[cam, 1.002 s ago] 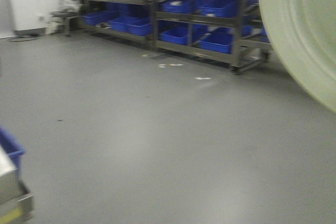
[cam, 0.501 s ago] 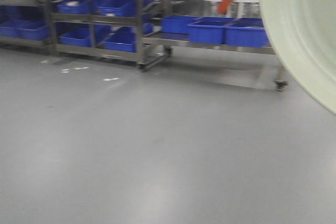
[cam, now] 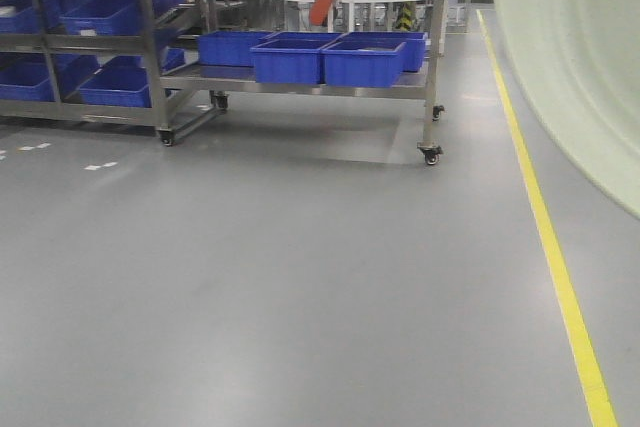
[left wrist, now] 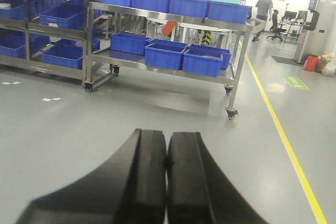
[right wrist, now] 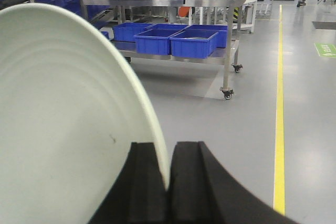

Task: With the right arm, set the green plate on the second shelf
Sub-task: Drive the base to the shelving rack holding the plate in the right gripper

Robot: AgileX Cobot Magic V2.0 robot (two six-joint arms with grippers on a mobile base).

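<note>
While the right gripper (right wrist: 167, 182) clamps the rim of the green plate (right wrist: 68, 129), which fills the left of the wrist frame, and the left gripper (left wrist: 167, 182) sits pressed closed and empty, level the plate before nearing the wheeled steel rack (right wrist: 157, 2) at upper centre.

No legible text, apparently.

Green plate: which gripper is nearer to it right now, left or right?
Right. The right gripper has its fingers clamped on the rim of the green plate. The left gripper is shut on nothing, and its wrist view shows no plate at all.
</note>
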